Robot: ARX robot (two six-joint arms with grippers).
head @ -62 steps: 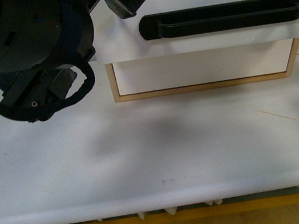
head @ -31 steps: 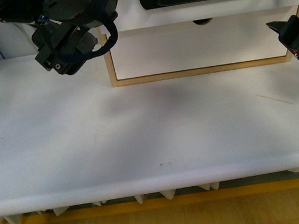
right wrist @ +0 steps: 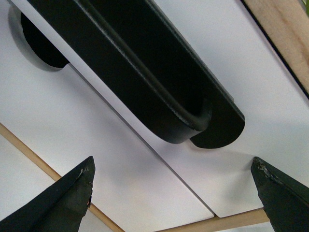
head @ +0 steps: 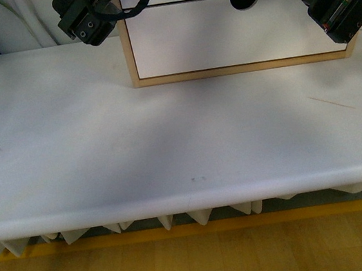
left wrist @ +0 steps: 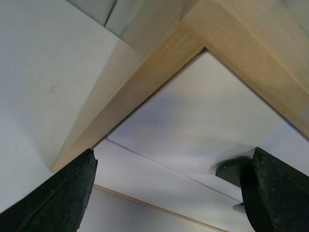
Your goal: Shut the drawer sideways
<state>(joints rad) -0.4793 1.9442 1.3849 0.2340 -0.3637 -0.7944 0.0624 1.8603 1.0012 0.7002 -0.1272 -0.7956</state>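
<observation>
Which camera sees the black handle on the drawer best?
The right wrist view: the black handle fills the picture, its rounded end clear on the white drawer. The front view catches only its bottom edge. The left wrist view misses it.

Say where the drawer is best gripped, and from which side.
Grip the black bar handle, not the flat glossy drawer front. The bar stands proud of its backing, likely leaving a gap for a finger behind it. Come straight at the front with the right gripper, which is open near the bar's end, spanning its thin width.
</observation>
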